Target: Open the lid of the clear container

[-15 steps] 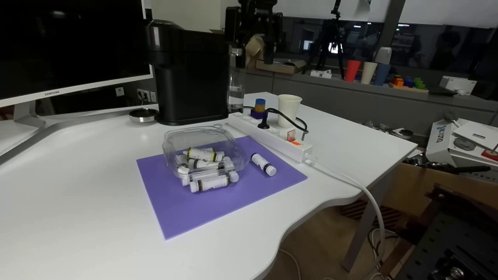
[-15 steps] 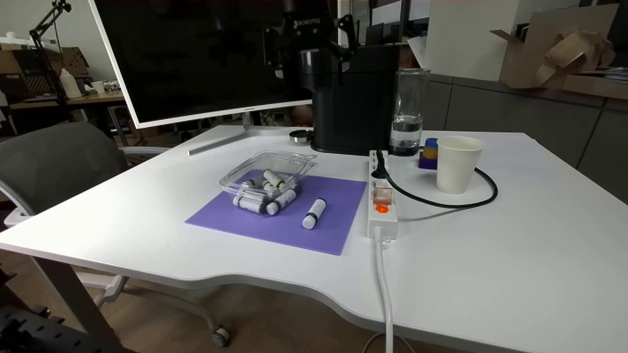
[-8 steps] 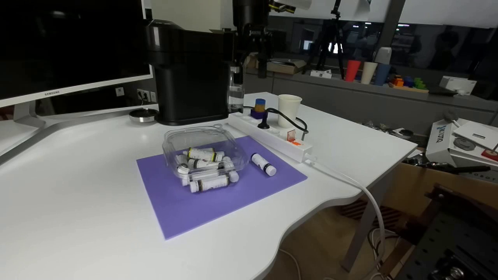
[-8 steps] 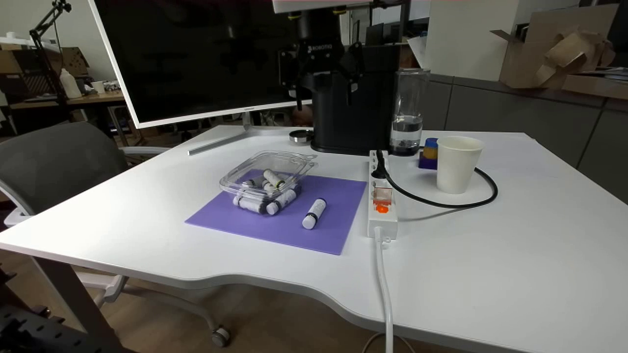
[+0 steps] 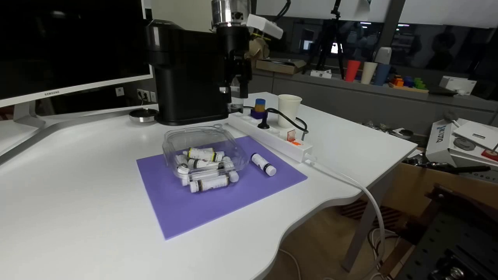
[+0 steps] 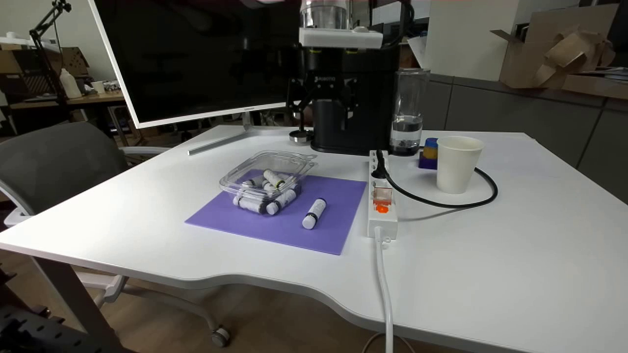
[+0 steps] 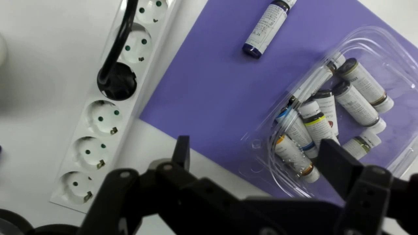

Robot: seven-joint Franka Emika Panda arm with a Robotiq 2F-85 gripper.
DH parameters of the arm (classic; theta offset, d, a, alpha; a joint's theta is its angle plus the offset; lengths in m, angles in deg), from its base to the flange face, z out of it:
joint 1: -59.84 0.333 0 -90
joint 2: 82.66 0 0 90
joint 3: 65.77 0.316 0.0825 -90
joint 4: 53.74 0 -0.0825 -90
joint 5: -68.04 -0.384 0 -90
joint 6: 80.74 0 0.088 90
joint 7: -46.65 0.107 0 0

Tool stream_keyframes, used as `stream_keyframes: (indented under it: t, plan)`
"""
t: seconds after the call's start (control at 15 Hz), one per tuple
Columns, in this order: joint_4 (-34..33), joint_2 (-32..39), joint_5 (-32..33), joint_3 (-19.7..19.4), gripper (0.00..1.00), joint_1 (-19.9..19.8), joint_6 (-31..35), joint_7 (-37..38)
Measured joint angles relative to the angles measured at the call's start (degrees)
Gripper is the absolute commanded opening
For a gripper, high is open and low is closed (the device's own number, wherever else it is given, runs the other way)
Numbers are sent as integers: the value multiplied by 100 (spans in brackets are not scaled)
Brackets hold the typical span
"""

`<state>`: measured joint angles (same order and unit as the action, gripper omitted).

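The step in hand, as far as can be judged, is reaching for the lid (image 6: 267,162), which seems closed on the clear container (image 6: 240,190), itself on the purple mat (image 7: 209,98). At the left of the wrist view, one finger (image 7: 182,151) of the gripper (image 7: 254,143) shows over the mat's edge; the other stands far across from it, nothing held between. In that gap, lower down and untouched, show two clear tabs (image 7: 256,143); which belongs to the lid cannot be told. Doing this well likely means descending slowly, narrowing the fingers over the tabs, pinching the upper one alone and peeling gently, since catching both could drag the container.

Counted left to right in an exterior view: one monitor (image 6: 196,63), one container with at least eight labelled vials (image 7: 356,104) visible inside in the wrist view, one mat, one loose vial (image 6: 314,214), one coffee machine (image 6: 373,122), one power strip (image 6: 382,223) with one black plug (image 6: 377,173), one paper cup (image 6: 455,166).
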<state>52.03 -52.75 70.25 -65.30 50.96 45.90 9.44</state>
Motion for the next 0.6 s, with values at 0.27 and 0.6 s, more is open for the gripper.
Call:
stream_keyframes:
  t: [0.27,0.6]
  plan:
    - [-684,618,-1,170,100,-9,-552,-376]
    - [-1369,1248,7,283,100,7,-1126,-654]
